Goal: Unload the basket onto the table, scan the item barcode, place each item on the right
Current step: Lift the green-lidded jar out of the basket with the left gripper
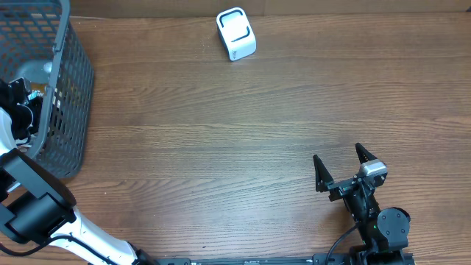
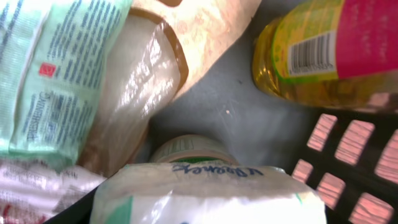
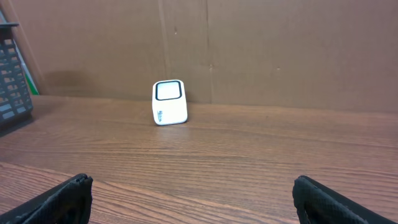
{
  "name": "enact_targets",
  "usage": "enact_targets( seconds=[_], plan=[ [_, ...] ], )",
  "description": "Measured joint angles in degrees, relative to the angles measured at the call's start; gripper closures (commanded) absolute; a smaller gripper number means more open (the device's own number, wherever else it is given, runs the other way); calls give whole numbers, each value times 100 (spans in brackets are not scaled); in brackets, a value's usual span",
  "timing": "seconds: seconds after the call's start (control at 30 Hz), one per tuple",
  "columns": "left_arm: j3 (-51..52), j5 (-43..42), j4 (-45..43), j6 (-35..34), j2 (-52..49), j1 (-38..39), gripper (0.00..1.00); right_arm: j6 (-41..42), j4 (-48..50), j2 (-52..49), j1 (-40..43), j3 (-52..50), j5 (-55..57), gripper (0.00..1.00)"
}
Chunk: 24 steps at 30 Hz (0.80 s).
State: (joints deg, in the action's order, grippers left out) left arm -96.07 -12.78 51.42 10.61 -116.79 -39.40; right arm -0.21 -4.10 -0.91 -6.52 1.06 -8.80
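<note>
In the left wrist view a white packet with green marks and blue lettering fills the space between my left gripper's dark fingers, which press on both of its sides. The packet lies among groceries inside the grey plastic basket; from above, my left gripper reaches down into it. A white barcode scanner stands at the table's far edge, its window facing the right wrist camera, scanner. My right gripper rests open and empty near the front right, the right gripper well above the wood.
The basket also holds a yellow bottle with a pink label and a barcode, a pale green packet, a clear bag and a round tub. A cardboard wall backs the table.
</note>
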Motion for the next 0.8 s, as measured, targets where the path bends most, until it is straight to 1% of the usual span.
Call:
enact_targets(
  seconds=[0.07,0.13,0.2,0.27,0.37,0.5,0.6,0.8],
  plan=[
    [-214,17,219,-90,0,0,58,2,-2,0,0,0,2,0],
    [-621,39,387,-227,0,0,64,2,0,0,0,0,0,0],
    [-1174,50,501,-428,7,0,76,2,-2,0,0,0,2,0],
    [-1976,57,651,-710,103,0,80,2,0,0,0,0,0,0],
    [-2868,55,887,-1001,271,15,86,2,4,0,0,0,2,0],
    [-3928,57,1335,-1344,584,151,91,2,-2,0,0,0,-2,0],
    [-4581,57,1757,-1554,697,420,94,0,0,0,0,0,2,0],
    [-5539,61,2824,-1967,717,1403,96,0,0,0,0,0,2,0]
  ],
)
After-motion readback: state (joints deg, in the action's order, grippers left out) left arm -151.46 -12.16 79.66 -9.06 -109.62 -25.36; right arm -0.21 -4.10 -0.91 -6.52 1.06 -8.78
